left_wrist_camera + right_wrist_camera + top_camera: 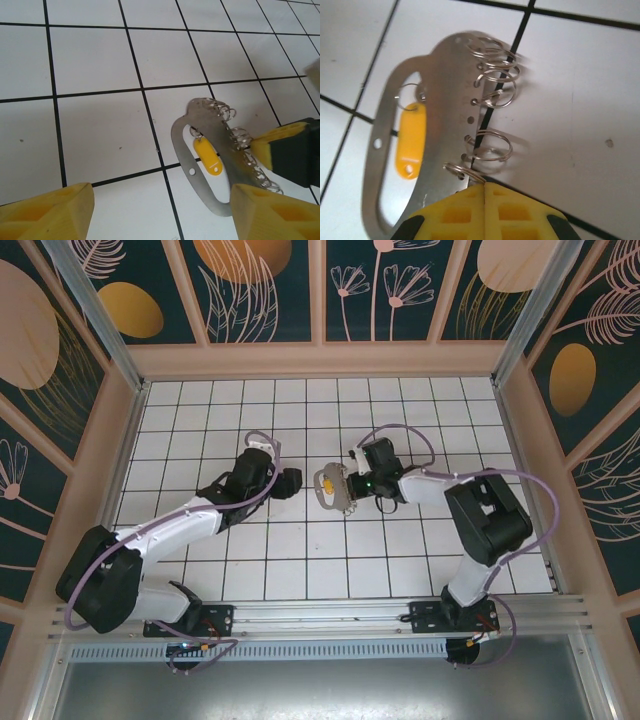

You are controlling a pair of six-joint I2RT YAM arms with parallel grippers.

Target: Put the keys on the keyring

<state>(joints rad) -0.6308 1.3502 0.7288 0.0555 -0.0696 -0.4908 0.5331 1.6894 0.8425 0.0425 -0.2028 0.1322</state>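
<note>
The keyring is a grey metal oval plate with a handle cutout and several wire rings along one edge. A small yellow-headed piece, key or tag I cannot tell, hangs by a little ring inside the cutout. My right gripper is shut on the nearest wire ring at the plate's edge. In the top view the plate lies between the two grippers. My left gripper stands open facing the keyring, whose lower end lies clear of its right finger. Other keys are out of view.
White tiles with black grid lines cover the table. Dark patterned walls with beige frames fence it at the back and sides. The right gripper's yellow and black finger shows in the left wrist view beside the rings.
</note>
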